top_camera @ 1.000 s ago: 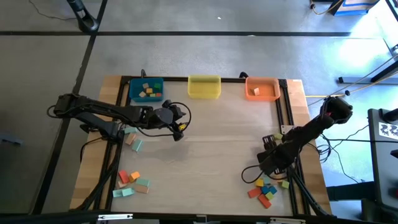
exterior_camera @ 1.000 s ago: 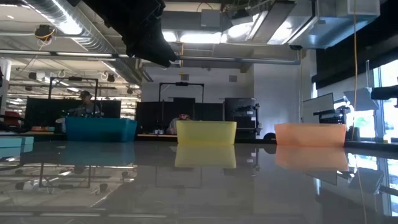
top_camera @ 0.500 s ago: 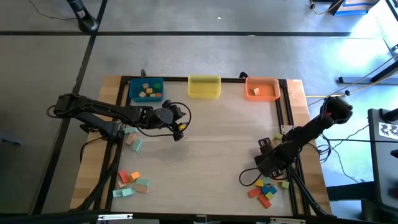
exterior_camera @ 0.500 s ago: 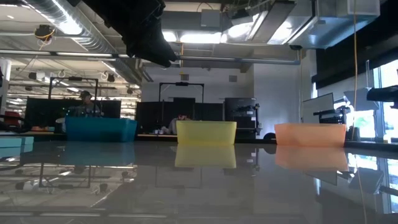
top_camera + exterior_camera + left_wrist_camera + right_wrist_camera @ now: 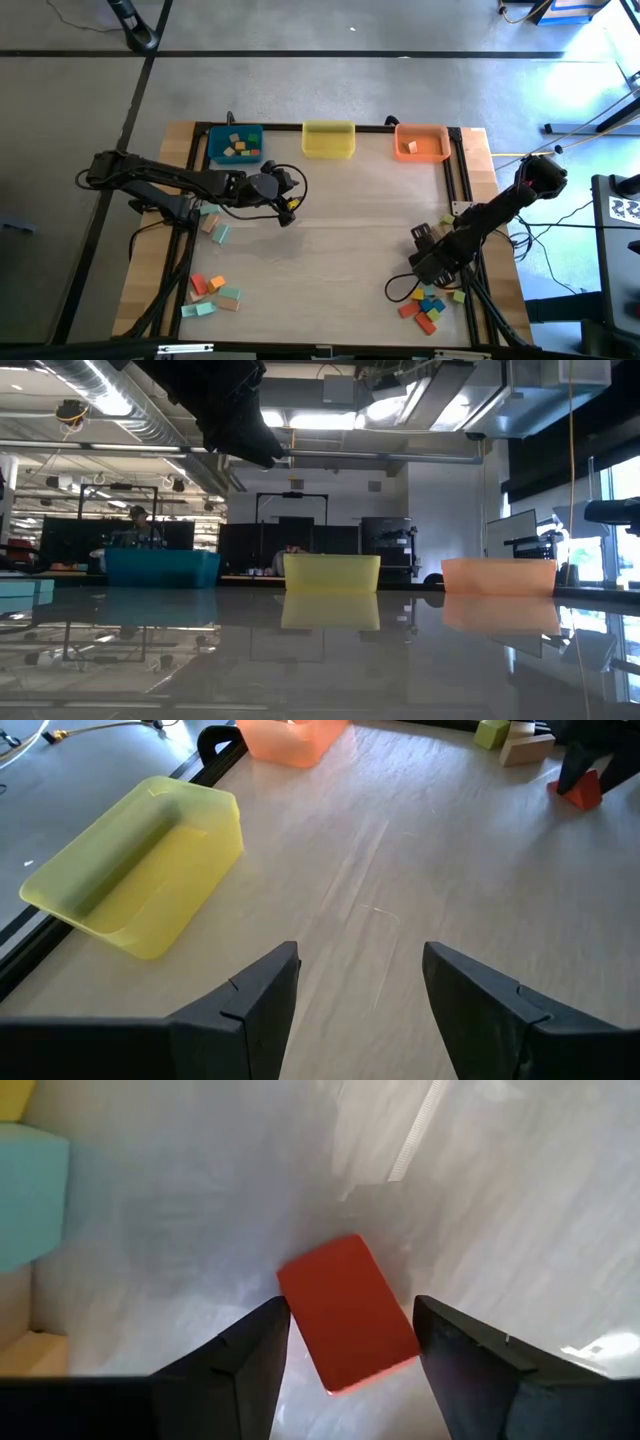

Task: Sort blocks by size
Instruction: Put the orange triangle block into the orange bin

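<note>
Table [image 5: 330, 230] first, then bins, arms and blocks: a pale wooden top with three bins lined along its far edge — blue bin [image 5: 235, 145], yellow bin [image 5: 328, 139], orange bin [image 5: 421, 143]. I judge they sit there so each can take one size class; the blue one already holds several small blocks and the orange one a single piece, while the yellow looks empty from above. My left gripper [image 5: 360, 990] hangs over the table just in front of the blue bin, fingers spread with nothing between them, so I take it as waiting. My right gripper [image 5: 345, 1345] is low over the near right corner, jaws parted and straddling a red block [image 5: 347, 1312] that lies flat on the wood; I see no clear gap on either side, but it is lined up, not gripped — closing is what I judge comes next. Around it sits the right-hand cluster of blocks [image 5: 430, 303], teal, orange and yellow pieces close together, which makes a clean pinch harder. Further blocks [image 5: 212, 295] wait at the near left, and three blocks [image 5: 214, 226] lie beside the left arm.
</note>
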